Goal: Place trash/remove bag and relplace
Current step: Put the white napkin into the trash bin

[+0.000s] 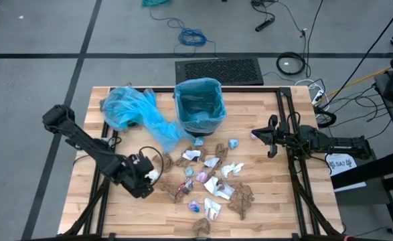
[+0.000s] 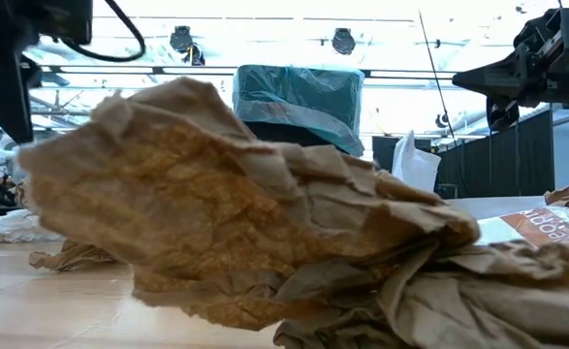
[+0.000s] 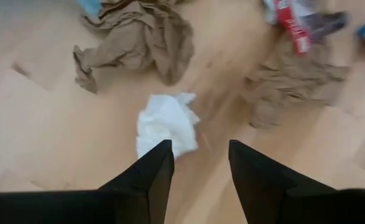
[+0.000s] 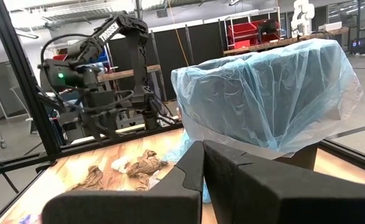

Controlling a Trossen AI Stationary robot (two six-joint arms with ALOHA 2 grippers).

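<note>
left gripper (image 3: 198, 163) hung over trash (image 1: 213, 179), jaws apart above white wad (image 3: 165, 122); looked light, soft, best pinched mid-crumple. right gripper (image 4: 202, 163) pressed together.

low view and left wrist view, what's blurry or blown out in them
Low view: a brown paper wad sits so close that it fills the picture and looks soft, while the ceiling lights behind the lined bin are blown out. Left wrist view: the white paper wad and brown scraps are smeared by motion, while the left gripper looks sharp.
</note>
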